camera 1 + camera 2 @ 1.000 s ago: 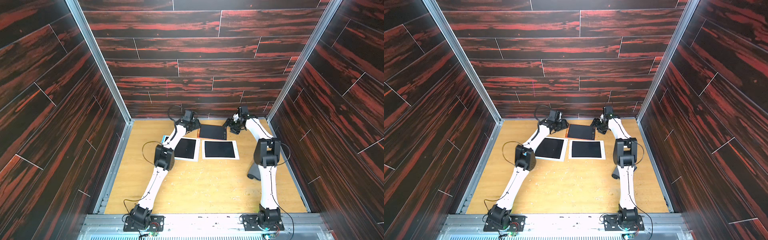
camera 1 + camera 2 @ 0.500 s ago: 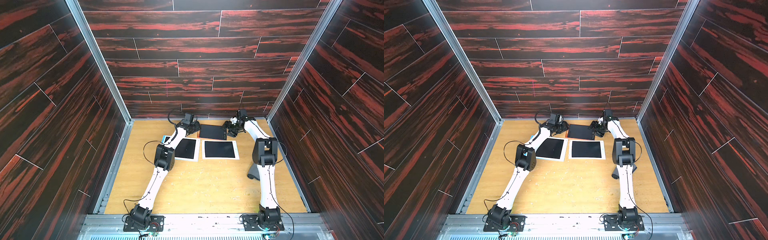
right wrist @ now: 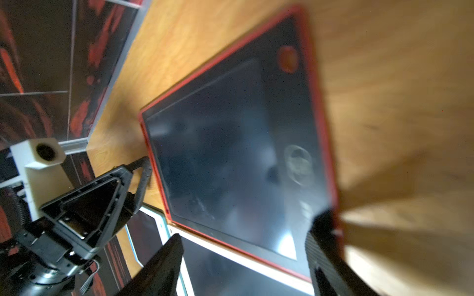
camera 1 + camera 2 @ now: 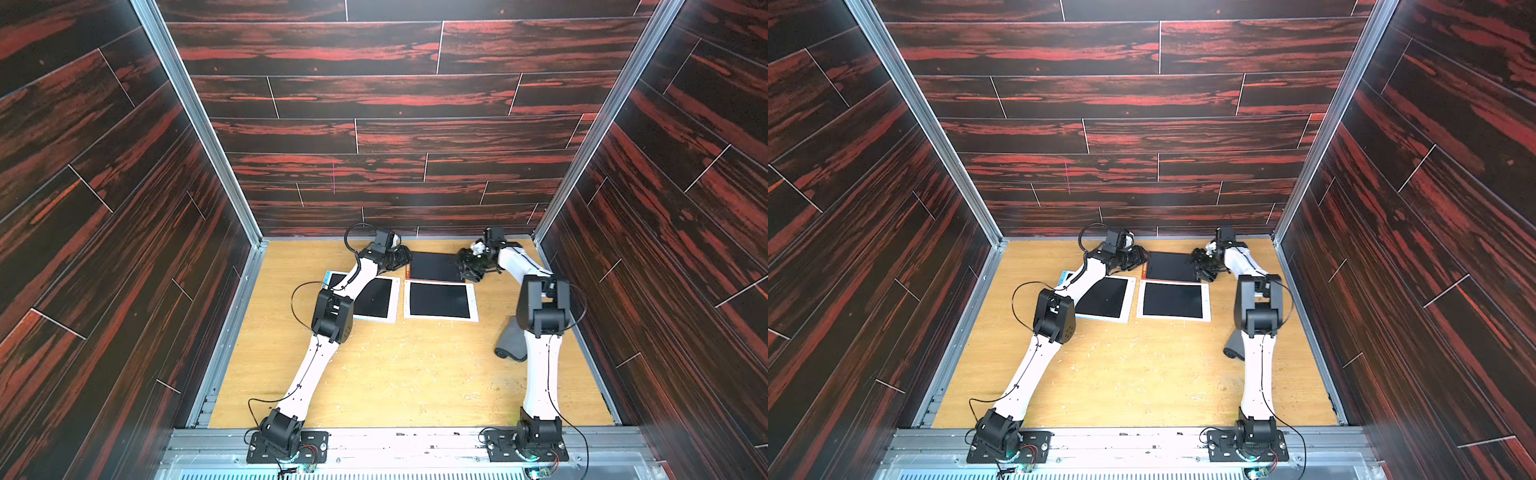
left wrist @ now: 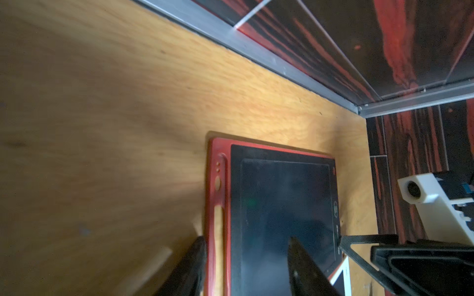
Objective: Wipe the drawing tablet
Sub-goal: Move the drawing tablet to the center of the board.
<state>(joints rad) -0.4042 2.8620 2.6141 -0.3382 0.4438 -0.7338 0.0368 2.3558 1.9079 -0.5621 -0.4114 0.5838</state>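
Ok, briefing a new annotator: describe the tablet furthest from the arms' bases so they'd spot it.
Go to the far end of the wooden table, by the back wall. The tablet lies flat there between the left end effector and right end effector. Its frame is red; the two nearer tablets have pale frames.

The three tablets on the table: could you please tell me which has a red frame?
The drawing tablet farthest back; the left tablet and right tablet in front of it have white frames.
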